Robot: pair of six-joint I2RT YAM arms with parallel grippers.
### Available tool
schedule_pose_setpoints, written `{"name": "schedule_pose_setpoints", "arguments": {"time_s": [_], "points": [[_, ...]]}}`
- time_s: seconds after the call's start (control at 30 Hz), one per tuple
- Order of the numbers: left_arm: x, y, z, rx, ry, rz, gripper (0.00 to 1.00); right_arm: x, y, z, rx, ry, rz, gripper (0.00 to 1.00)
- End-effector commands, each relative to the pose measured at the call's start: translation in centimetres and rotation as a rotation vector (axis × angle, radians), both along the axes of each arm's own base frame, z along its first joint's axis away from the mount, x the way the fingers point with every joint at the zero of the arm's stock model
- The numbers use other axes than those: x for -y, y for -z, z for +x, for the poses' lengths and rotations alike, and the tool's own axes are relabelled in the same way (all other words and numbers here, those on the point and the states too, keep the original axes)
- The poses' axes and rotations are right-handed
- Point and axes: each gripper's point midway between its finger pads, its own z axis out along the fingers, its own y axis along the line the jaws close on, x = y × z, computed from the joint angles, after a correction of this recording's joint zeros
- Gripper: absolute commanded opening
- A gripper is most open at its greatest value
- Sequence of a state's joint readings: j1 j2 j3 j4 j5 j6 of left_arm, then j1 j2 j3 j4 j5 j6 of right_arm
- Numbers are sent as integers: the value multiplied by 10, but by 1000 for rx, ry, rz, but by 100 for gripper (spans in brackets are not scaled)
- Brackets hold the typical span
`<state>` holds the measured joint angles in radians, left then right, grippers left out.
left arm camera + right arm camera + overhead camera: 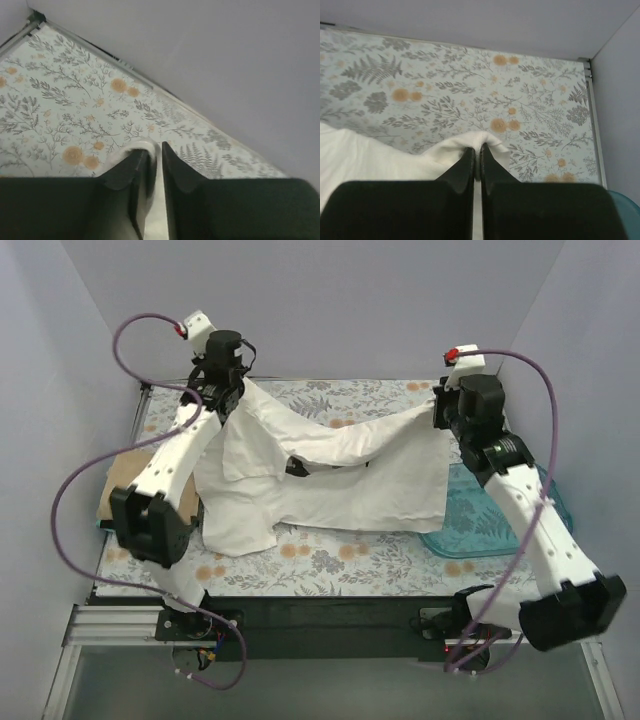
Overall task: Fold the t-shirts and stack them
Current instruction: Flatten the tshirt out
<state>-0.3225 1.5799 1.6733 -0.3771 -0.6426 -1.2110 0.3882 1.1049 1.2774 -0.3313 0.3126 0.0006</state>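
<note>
White cotton hung between my two arms. The plain white short-sleeved cloth t-shirt [340, 480] was lifted by its far edge, one corner clamped in the left pincer [155, 149] and the opposite corner in the right pincer [476, 148]. Each pincer's fingers were squeezed almost together, with a small fold of white cloth bunched at the tips.

Between the two pincers the shirt's raised edge sagged. On the near side of them the rest of the shirt spilled onto the floral-patterned tabletop [330, 565], with one lobe trailing toward the left arm's base. Beyond each pincer I saw only floral tabletop up to the pale grey back wall [330, 310].

The plain tan-beige cloth t-shirt [122, 485] lay flat to the near left of the left pincer, partly hidden by that arm. I could not tell whether it was folded.

The translucent blue plastic tub [480, 525] sat on the near side of the right pincer, beneath the right arm. Its edge met the white shirt's hem, though I could not tell whether it touched or slipped under.
</note>
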Motion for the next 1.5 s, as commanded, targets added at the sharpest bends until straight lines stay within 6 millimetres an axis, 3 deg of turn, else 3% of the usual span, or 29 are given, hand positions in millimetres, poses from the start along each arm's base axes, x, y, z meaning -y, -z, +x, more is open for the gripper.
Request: {"name": "schedule_pose_setpoints", "arguments": {"time_s": [0.0,0.03,0.07,0.1,0.13,0.17,0.2,0.23,0.37,0.4,0.43,0.47,0.5,0.53,0.57,0.6,0.63,0.67,0.7,0.73,0.77,0.8,0.83,0.9,0.97,1.0,1.1,1.23,1.47], "points": [[-6,83,77,-166,18,65,18,2,41,75,-58,-69,-4,1],[0,100,95,-197,69,73,30,9,54,92,-85,-63,-9,1],[5,111,111,-212,89,72,65,9,45,111,-74,-70,-5,1],[8,105,128,-200,97,71,88,8,55,127,-100,-90,-3,2],[9,144,148,-260,85,90,93,16,99,156,-198,-66,-13,19],[9,155,157,-277,77,102,93,12,74,177,-157,-83,4,43],[9,135,165,-248,74,98,93,14,117,197,-260,-75,-5,66],[11,151,168,-283,76,103,93,19,128,198,-345,-53,-4,97],[5,131,139,-280,74,97,94,23,114,209,-368,-15,-13,98],[5,119,132,-243,75,82,95,25,111,200,-368,-9,-6,98],[2,143,116,-301,77,84,94,25,106,194,-360,-5,3,98],[-1,111,99,-252,75,63,95,25,106,187,-361,-5,13,98],[0,108,89,-249,75,26,95,25,103,170,-367,1,42,98],[0,134,71,-312,80,17,95,25,105,160,-375,6,56,98],[3,131,59,-315,96,-7,95,24,103,152,-365,13,89,98],[8,121,39,-307,118,-69,95,24,79,136,-309,9,114,98],[11,123,25,-317,131,-98,95,21,109,116,-373,1,135,98],[12,154,3,-393,124,-119,95,19,107,106,-357,-14,157,98],[14,147,-18,-393,139,-155,95,14,82,89,-279,-44,202,98],[21,155,-33,-410,127,-208,96,13,105,72,-310,-49,220,98],[21,189,-59,-500,114,-207,96,11,106,60,-296,-63,241,98],[22,181,-74,-483,122,-227,96,4,80,45,-208,-111,282,98],[34,193,-90,-514,128,-255,96,2,104,29,-245,-120,296,98],[35,230,-129,-616,109,-272,96,-1,87,8,-177,-152,346,98],[46,239,-157,-641,135,-332,96,-1,101,-8,-191,-146,369,98],[43,262,-177,-704,130,-325,95,-1,94,-18,-163,-156,378,98],[29,284,-218,-776,74,-336,96,-4,96,-35,-148,-191,386,98],[14,309,-255,-830,8,-351,95,-6,101,-51,-139,-217,388,98],[16,331,-259,-847,16,-366,79,-7,113,-60,-156,-233,386,98]]}}
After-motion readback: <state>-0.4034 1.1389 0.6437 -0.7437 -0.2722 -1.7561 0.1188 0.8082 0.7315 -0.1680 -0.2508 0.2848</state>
